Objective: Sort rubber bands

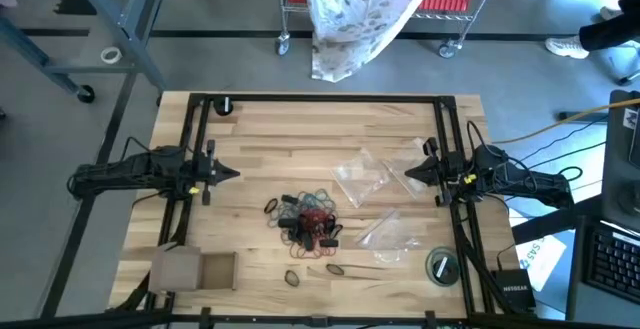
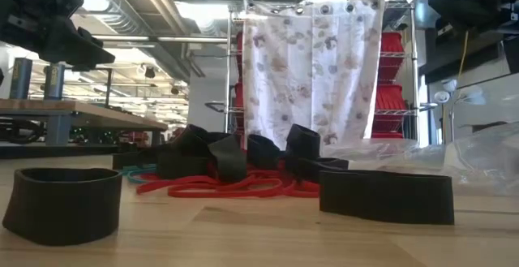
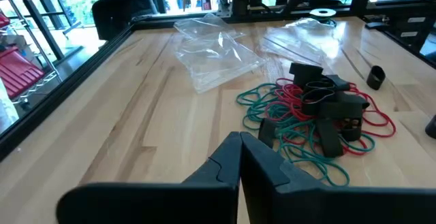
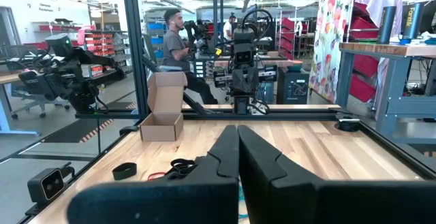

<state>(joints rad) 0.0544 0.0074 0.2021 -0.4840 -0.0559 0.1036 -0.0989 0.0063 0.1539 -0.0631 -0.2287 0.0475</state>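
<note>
Sorting looks not yet begun: the left gripper hangs clenched and empty at the table's left side. Mid-table, toward the front edge, the rubber bands lie tangled, red, teal and black, with 2 or 3 strays nearby. The right gripper hangs clenched, empty. Next, a gripper must open over 1 loop.

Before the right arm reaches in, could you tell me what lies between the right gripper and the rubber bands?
In the high view, a clear bag lies between the right gripper and the rubber bands.
</note>
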